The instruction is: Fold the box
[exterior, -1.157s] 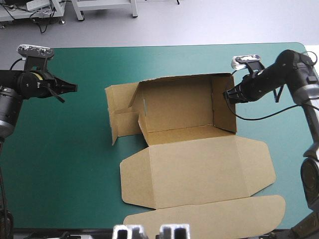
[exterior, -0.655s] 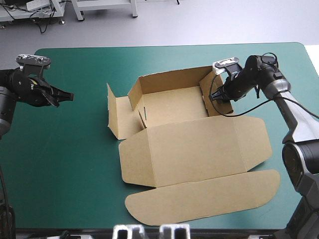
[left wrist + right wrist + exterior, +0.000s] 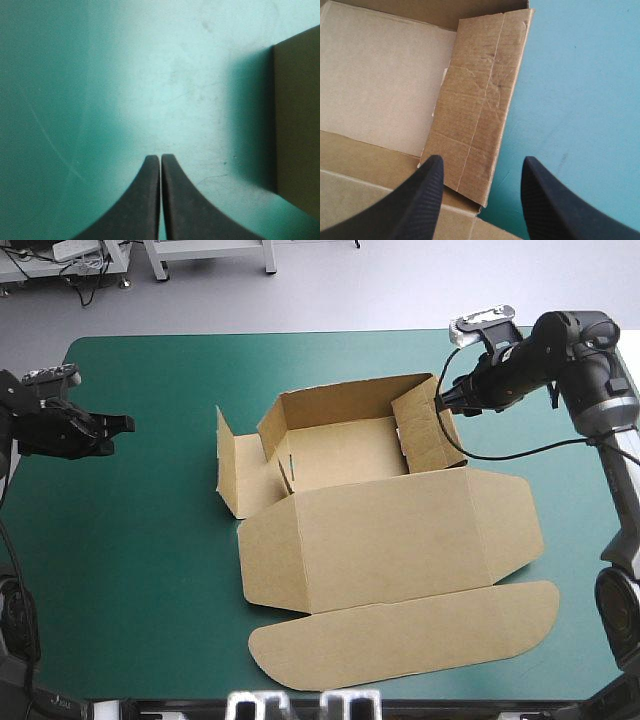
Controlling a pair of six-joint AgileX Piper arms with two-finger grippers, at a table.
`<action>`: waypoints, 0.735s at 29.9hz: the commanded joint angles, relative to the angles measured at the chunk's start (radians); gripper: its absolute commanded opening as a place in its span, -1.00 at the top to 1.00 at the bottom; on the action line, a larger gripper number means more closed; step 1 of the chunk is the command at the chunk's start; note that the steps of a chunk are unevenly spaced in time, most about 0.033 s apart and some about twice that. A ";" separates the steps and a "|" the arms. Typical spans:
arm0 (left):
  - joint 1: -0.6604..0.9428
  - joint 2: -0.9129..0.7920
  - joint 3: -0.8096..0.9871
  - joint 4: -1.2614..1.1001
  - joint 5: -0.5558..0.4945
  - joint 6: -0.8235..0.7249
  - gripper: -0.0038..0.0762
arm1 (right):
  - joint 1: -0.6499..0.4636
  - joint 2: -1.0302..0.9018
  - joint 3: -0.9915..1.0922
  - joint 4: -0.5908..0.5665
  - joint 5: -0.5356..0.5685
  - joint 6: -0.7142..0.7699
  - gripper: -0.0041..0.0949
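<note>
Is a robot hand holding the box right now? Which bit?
Nothing is held. The left gripper is shut on nothing, off the box; the right gripper hangs open by the box's right wall.

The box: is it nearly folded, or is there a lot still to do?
Partly. Done: the box has its far wall standing, so a tray shape shows. In hand: the right gripper, open, hovers by the right end flap, which leans inward and is not held. Left: the left flaps splay outward and the lid lies flat on the teal-green cover. The left gripper sits shut, away from the box.
</note>
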State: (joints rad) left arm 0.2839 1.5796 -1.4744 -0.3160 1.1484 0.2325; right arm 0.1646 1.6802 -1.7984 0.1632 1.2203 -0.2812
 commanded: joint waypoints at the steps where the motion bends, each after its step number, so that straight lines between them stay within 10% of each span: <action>1: 0.043 -0.043 -0.035 -0.127 0.029 0.016 0.91 | 0.000 0.007 -0.030 0.007 -0.063 0.003 -0.01; 15: 0.041 -0.043 -0.035 -0.249 0.055 0.016 0.92 | 0.000 0.247 -0.030 -0.015 -0.126 -0.007 0.01; 20: 0.041 -0.043 -0.035 -0.249 0.066 0.103 0.92 | 0.000 0.261 -0.030 -0.012 -0.093 0.000 0.91; 22: 0.043 -0.043 -0.035 -0.249 0.048 0.105 0.92 | 0.000 0.258 -0.031 -0.008 -0.087 0.027 0.93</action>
State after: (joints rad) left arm 0.3252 1.5794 -1.4781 -0.5181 1.2236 0.3148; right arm 0.1654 1.9940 -1.7984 0.1557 1.1327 -0.2688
